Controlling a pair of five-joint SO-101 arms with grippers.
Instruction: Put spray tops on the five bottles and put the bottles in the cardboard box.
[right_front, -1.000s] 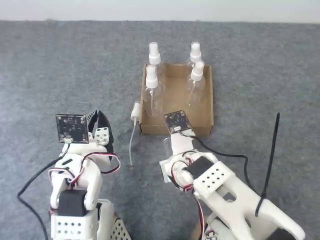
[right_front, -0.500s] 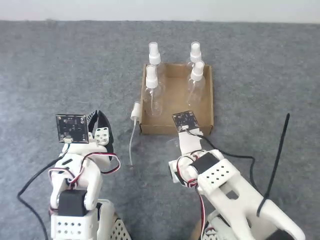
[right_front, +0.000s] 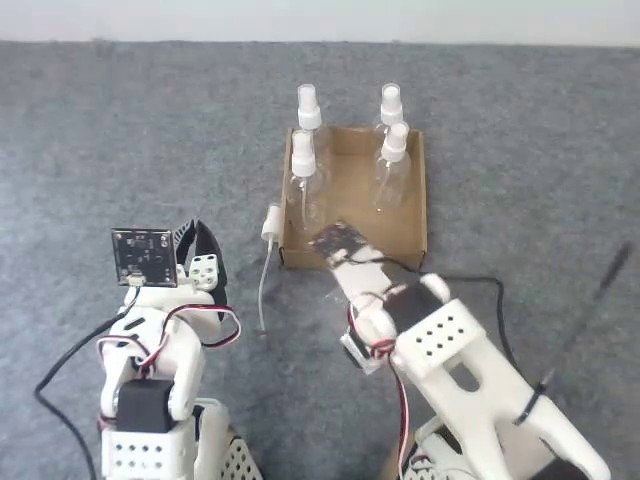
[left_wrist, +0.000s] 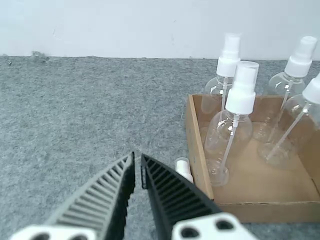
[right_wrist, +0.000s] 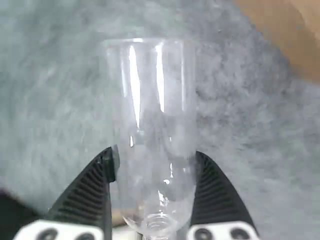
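Note:
A clear bottle (right_wrist: 155, 100) with no top sits between the fingers of my right gripper (right_wrist: 155, 157), which is shut on it, over the grey carpet just in front of the cardboard box (right_front: 405, 235). My right arm (right_front: 400, 320) covers that bottle in the high view. Two capped bottles (right_front: 303, 175) (right_front: 390, 165) stand in the box; two more (right_front: 309, 110) (right_front: 390, 100) stand at its far edge. A loose spray top (right_front: 268, 225) with its tube lies left of the box. My left gripper (left_wrist: 137, 170) is shut and holds nothing, a little short of that spray top (left_wrist: 184, 167).
Grey carpet (right_front: 120, 130) covers the table, with open room to the left and right of the box. A black cable (right_front: 470, 290) trails from my right arm. A white wall (left_wrist: 125, 25) rises behind the box.
My right wrist has swung first right and then back left while turning, and the gripper has just closed on the bottle. The left arm has not moved.

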